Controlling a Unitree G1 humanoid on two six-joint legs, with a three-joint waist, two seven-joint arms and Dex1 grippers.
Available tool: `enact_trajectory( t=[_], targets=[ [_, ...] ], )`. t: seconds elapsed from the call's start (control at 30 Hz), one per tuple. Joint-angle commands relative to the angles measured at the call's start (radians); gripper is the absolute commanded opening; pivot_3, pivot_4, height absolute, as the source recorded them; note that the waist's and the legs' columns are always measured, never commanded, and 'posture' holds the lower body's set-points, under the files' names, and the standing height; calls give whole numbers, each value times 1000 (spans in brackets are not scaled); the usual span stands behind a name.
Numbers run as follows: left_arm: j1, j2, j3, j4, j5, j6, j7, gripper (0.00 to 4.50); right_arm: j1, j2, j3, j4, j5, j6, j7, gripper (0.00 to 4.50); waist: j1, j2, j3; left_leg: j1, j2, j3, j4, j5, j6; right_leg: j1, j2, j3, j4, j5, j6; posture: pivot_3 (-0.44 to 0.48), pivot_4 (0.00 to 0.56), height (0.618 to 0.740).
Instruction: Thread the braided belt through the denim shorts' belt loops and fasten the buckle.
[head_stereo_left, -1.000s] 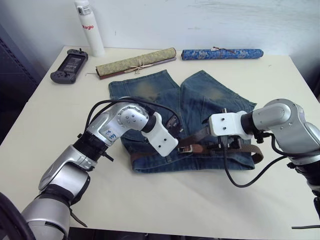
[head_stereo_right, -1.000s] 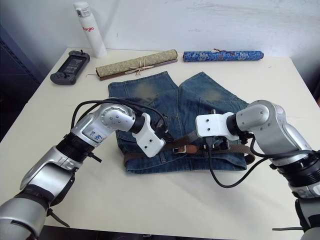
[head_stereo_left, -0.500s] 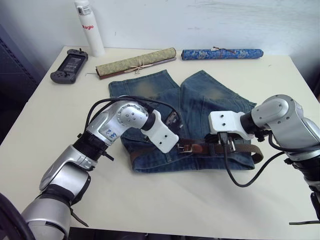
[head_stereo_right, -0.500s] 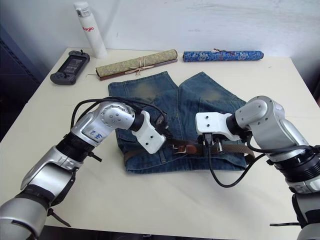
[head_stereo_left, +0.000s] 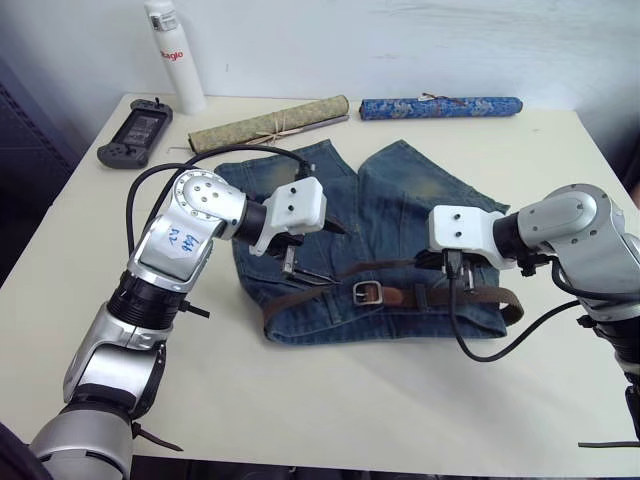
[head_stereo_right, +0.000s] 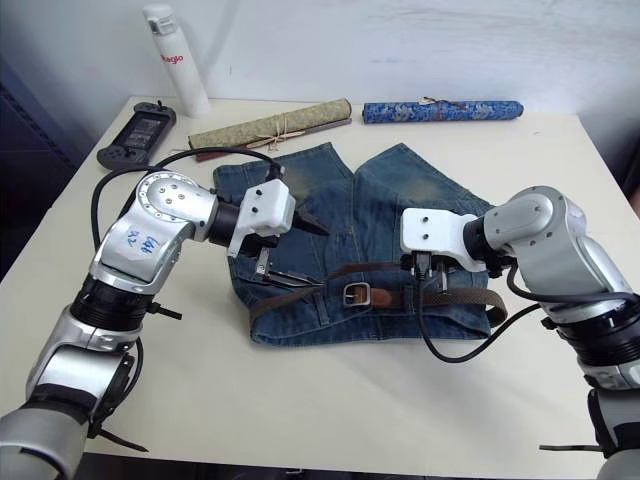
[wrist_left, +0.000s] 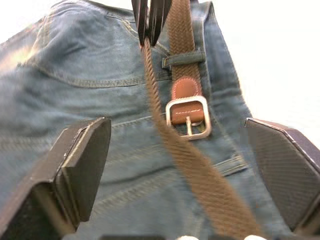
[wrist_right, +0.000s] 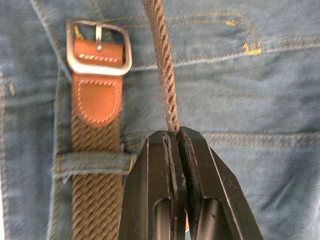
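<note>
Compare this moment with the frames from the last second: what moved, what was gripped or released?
The left gripper let go near the buckle, opened and pulled back over the denim shorts. The right gripper closed on the braided belt, whose free end rose slightly. Shorts and buckle kept their place.

The braided belt (wrist_right: 162, 65) is matt brown woven cord, ending in a smooth stitched tan leather tab (wrist_right: 97, 97) and a brushed silver metal buckle (wrist_right: 98, 47). The denim shorts (head_stereo_left: 420, 200) are faded blue cotton twill with orange stitching. The right gripper (wrist_right: 172, 145) has matt black plastic fingers.
</note>
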Motion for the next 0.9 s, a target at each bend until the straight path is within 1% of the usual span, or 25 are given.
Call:
enact_trajectory(
  t=[0.03,0.13,0.17,0.2,0.23,0.27,0.33,0.43,0.53,0.6,0.67,0.7,0.73,0.77,0.87,0.9],
  targets=[
    [-29,-23,77,-43,-67,208,108,4453,8,12,-88,-78,58,82,-35,0,-1,0,0,0,0,0,0,0,0,0,0,0,0,0,0,0,150,686],
    [-51,-84,123,-46,-133,397,191,4453,15,24,-97,-115,84,130,-51,0,-1,0,0,0,0,0,0,0,0,0,0,0,0,0,0,0,150,686],
    [-113,-186,261,0,-180,619,230,4453,19,35,-99,-127,86,143,-71,0,-2,0,0,0,0,0,0,0,0,0,0,0,1,0,0,0,150,686],
    [-159,-247,358,59,-275,777,264,4453,23,44,-101,-139,84,151,-92,0,0,0,0,0,0,0,0,0,0,0,0,0,1,0,0,0,150,686],
    [-182,-271,409,97,-365,876,291,4453,26,54,-103,-146,78,148,-117,0,2,-1,0,0,0,0,0,0,0,0,0,0,1,0,0,0,150,686],
    [-192,-284,442,131,-448,925,324,4453,29,64,-105,-149,70,148,-142,0,0,-1,1,-2,0,-2,2,0,1,0,0,-1,2,0,0,0,150,686],
    [-191,-272,456,179,-593,925,416,4453,32,72,-105,-150,59,142,-174,0,-7,0,0,-2,0,-2,2,0,1,0,0,-1,1,0,1,0,150,686],
    [-194,-205,471,297,-916,925,628,4453,48,76,-91,-143,-9,52,-256,0,-14,0,0,2,0,0,-1,1,-1,0,1,1,2,0,0,0,150,686],
    [-184,-143,462,385,-1189,925,836,4453,76,84,-71,-150,-69,-21,-319,0,-14,0,0,2,0,0,-1,2,-3,-2,1,1,2,0,0,0,150,686],
    [-162,-91,436,444,-1373,925,972,4453,98,93,-54,-157,-131,-95,-380,0,-11,0,0,2,0,0,-1,2,-3,-1,0,2,2,0,0,0,150,686],
    [-110,-39,361,415,-1595,858,1126,4453,116,109,-60,-160,-154,-121,-419,0,-10,0,0,2,0,0,-1,2,-3,-1,0,3,2,0,0,0,150,686],
    [-75,-19,329,393,-1673,827,1182,4453,131,129,-53,-168,-200,-169,-477,0,-9,0,0,3,0,0,-1,2,-3,-1,0,3,3,0,0,0,150,686],
    [-50,-9,310,375,-1716,804,1217,4453,143,144,-47,-173,-235,-206,-519,0,-8,0,0,3,0,0,-1,2,-3,-1,0,3,3,0,0,0,150,686],
    [-25,-7,304,360,-1731,793,1232,4453,154,160,-39,-180,-272,-244,-560,0,-8,0,0,3,0,0,-1,2,-3,-1,0,3,3,0,0,0,150,686],
    [23,-26,307,330,-1731,778,1242,4453,178,190,-29,-186,-335,-308,-612,0,-3,0,0,2,-1,0,0,2,-3,-1,0,4,2,0,0,0,150,686],
    [75,-37,303,283,-1731,762,1253,4453,193,218,-12,-195,-374,-339,-658,0,-2,0,0,2,-2,0,1,2,-3,-1,0,4,2,0,0,0,150,686]
  ],
)
